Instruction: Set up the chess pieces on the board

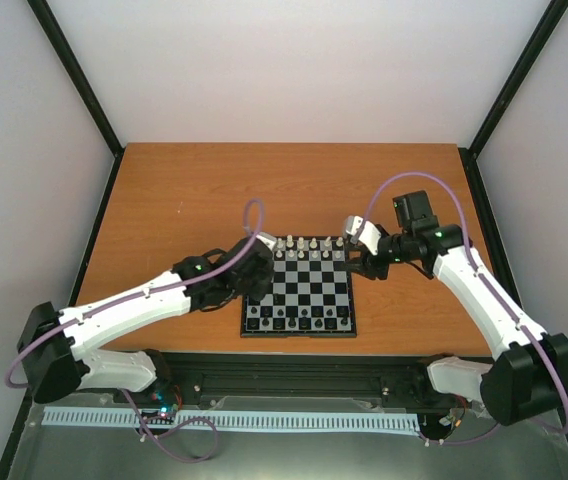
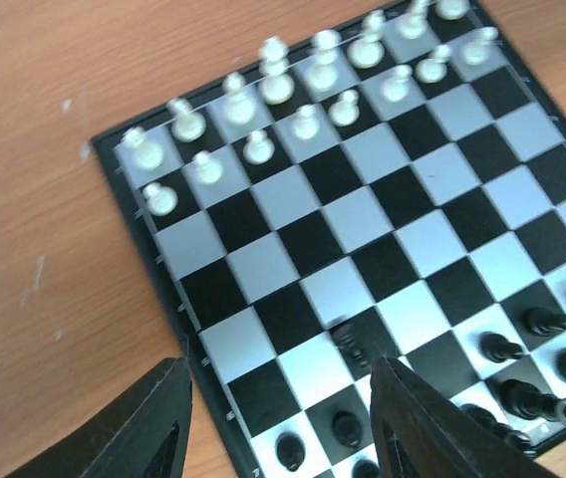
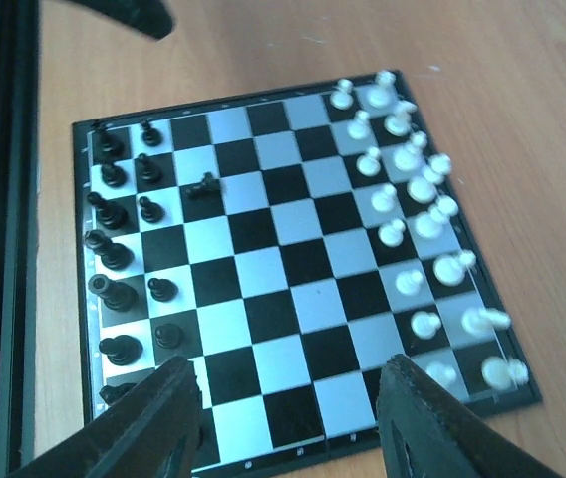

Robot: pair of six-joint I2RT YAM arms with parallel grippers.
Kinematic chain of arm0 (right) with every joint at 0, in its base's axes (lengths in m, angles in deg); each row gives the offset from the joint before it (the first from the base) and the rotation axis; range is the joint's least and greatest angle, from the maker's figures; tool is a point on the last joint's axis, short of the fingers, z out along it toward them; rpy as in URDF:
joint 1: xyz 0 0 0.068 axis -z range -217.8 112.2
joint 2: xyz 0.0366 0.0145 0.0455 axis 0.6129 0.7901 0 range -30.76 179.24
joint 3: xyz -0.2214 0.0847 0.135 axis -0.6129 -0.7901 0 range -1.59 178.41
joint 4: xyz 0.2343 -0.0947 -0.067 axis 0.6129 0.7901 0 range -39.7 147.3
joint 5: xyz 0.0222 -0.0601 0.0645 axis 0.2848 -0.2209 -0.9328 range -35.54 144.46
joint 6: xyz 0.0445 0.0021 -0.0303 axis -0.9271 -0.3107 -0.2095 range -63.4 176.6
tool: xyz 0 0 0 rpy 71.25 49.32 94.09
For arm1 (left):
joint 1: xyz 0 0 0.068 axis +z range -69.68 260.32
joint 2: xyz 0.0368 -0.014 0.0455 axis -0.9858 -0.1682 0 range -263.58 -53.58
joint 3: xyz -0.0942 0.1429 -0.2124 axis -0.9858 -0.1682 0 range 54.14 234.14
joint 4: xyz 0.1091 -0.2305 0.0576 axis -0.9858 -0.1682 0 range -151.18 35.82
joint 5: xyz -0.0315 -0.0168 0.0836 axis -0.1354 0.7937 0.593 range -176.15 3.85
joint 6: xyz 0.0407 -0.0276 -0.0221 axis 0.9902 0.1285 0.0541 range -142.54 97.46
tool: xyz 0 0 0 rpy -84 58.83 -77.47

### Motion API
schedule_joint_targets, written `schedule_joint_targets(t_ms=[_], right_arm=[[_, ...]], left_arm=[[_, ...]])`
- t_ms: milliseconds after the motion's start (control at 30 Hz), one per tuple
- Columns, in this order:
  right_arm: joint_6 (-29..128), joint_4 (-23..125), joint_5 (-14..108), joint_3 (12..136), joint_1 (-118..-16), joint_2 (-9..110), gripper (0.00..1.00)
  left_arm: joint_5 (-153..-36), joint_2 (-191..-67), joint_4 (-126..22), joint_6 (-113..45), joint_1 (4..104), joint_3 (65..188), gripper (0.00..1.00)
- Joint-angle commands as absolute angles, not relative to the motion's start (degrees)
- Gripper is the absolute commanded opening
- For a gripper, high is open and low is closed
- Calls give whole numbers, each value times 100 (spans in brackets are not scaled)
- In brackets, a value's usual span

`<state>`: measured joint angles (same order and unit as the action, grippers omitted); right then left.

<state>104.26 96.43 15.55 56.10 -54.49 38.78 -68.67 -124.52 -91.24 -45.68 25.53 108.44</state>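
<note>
The board (image 1: 299,290) lies mid-table, white pieces (image 1: 309,244) on its far two rows, black pieces (image 1: 299,320) on its near two rows. My left gripper (image 1: 256,275) is open and empty at the board's left edge; in the left wrist view its fingers (image 2: 158,423) straddle the board's (image 2: 363,219) near-left corner. A blurred black piece (image 2: 351,345) sits just ahead of its right finger. My right gripper (image 1: 349,252) is open and empty at the board's right edge. In the right wrist view a black piece (image 3: 203,184) lies tipped over on the board's (image 3: 293,269) third row.
Bare orange-brown table (image 1: 184,200) surrounds the board. A black rail (image 1: 294,370) runs along the near edge in front of the arm bases. Grey walls with black frame posts (image 1: 84,80) close in the sides. The left arm's dark tip (image 3: 129,15) shows in the right wrist view.
</note>
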Motion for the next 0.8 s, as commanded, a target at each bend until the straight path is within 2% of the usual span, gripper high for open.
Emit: schedule_joint_targets(t_ms=[0,267,567,767], right_arm=[[11756,9990,1466,6017,-5948,4375,48],[12255,9635,2780,6674,-7351,5677,41],[12581,9975,3220,8036,-8055,7258,38],[13101,10354,3809,8413,-8532,7959,39]], left_arm=[[-7368,-12055,-9500,-5155,2916,10919,53],[-7212,-11509,-10267,-4873,3323,11144,61],[-6911,-10987,-10087,-4755,3769,10830,73],[-6697,-10683,-10089,-4879,3813,10694,74]])
